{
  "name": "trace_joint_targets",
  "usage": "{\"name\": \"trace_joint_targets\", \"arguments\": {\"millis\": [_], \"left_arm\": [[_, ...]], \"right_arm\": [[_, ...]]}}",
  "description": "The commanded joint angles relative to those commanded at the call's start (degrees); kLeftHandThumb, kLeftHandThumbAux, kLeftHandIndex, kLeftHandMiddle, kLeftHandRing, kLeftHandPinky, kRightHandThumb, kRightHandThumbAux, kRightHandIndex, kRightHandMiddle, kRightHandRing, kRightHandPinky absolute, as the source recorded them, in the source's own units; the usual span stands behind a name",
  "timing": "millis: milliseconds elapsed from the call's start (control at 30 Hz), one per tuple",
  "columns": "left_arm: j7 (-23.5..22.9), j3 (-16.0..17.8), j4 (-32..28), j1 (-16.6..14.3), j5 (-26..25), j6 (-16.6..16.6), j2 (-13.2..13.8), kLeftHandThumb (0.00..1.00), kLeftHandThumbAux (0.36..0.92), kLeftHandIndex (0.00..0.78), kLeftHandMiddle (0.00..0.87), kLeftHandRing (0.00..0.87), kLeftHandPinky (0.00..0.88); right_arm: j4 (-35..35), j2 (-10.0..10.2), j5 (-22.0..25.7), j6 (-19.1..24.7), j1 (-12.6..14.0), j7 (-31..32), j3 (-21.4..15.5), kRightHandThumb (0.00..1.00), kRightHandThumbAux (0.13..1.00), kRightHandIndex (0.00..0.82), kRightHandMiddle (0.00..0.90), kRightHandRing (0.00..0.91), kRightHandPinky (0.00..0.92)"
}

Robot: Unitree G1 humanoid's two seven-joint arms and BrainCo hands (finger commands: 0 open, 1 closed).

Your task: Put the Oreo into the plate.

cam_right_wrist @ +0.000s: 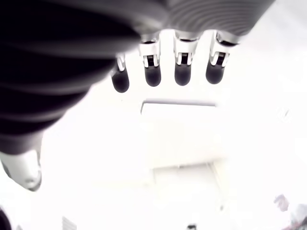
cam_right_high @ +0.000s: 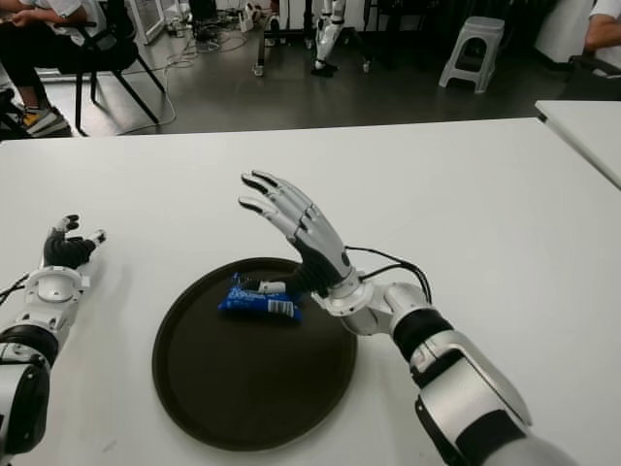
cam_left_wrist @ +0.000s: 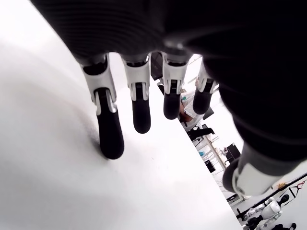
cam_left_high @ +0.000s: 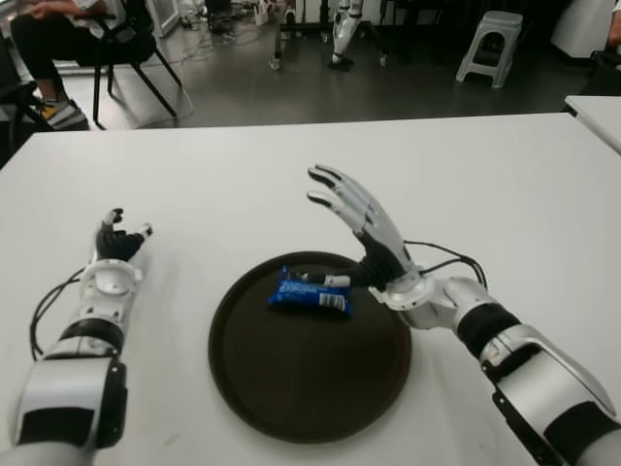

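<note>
Oreo (cam_left_high: 309, 292) lies in plate (cam_left_high: 291, 408) on white table (cam_left_high: 485, 184) (chairs behind), right hand (cam_left_high: 361, 221) spread, empty.

From my right wrist I see my right hand (cam_right_wrist: 158, 57) from close by, its dark ribbed palm filling the near side. Four fingers (cam_right_wrist: 152, 76) stretch straight out with dark tips, spread apart and holding nothing. My thumb (cam_right_wrist: 21, 167) juts off separately. Beyond them all is washed-out white.

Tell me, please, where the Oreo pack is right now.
In the eye views, the Oreo pack lies inside the dark plate, near its far rim, just left of the open right hand.
</note>
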Motion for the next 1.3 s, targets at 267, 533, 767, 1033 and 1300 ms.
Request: {"name": "trace_joint_targets", "arguments": {"millis": [267,533,767,1033,1300], "left_arm": [[-0.67,1.09,-0.10,-0.01,-1.19,-0.26,-0.18,0.425,0.617,0.000,0.105,0.120,0.111],[-0.76,1.37,-0.15,-0.04,-1.37,-0.47,-0.32,0.422,0.626,0.004,0.124,0.140,0.137],[-0.63,1.78,-0.24,0.05,-1.71,-0.78,-0.29,0.425,0.627,0.001,0.123,0.141,0.145],[-0.86,2.90,-0.35,-0.04,-2.86,-1.11,-0.27,0.386,0.611,0.000,0.131,0.168,0.178],[-0.86,5.01,-0.28,0.13,-4.79,-1.11,-0.23,0.340,0.596,0.011,0.127,0.141,0.123]], "right_arm": [[7.48,-1.21,3.57,3.64,-4.47,1.30,-0.82,0.146,0.509,0.000,0.000,0.000,0.000],[12.36,-3.47,10.48,9.55,-5.83,8.18,-4.62,0.137,0.483,0.000,0.000,0.000,0.000],[15.28,-5.04,23.22,17.77,-3.87,27.50,-14.10,0.111,0.461,0.000,0.000,0.000,0.000],[15.11,-4.91,33.47,27.93,-4.39,42.17,-22.50,0.103,0.424,0.000,0.000,0.000,0.000],[15.47,-5.52,41.31,37.11,-2.26,51.80,-30.14,0.077,0.461,0.000,0.000,0.000,0.015]]}}
